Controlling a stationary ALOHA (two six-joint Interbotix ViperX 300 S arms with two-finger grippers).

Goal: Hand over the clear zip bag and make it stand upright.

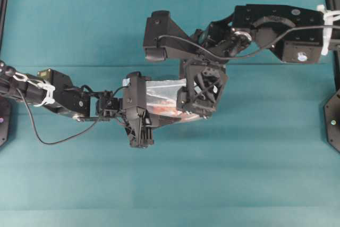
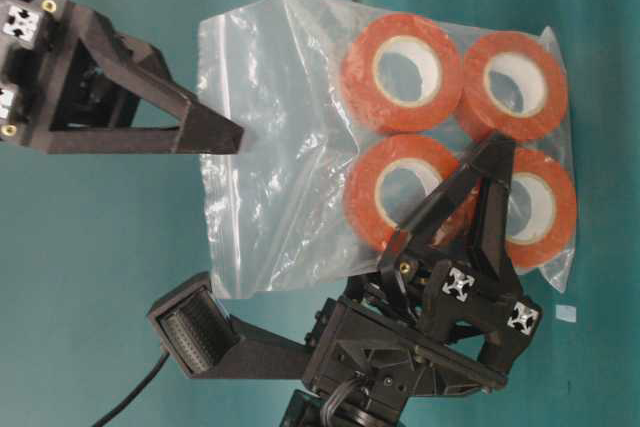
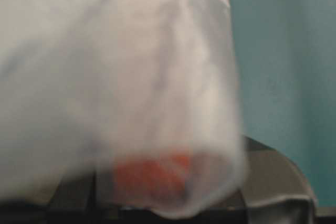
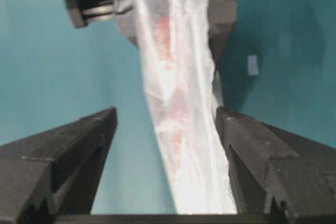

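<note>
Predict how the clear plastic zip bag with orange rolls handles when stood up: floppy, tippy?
Probably floppy: the clear plastic zip bag looks wrinkled. Likely heavy toward one end, where four orange rolls crowd. The round rolls may shift inside, so tipping seems possible.

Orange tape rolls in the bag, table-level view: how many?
4, inside the clear zip bag, in a two-by-two block: upper left roll, upper right roll, lower left roll, lower right roll. A hand's fingers partly cover the lower pair; none seem hidden.
</note>
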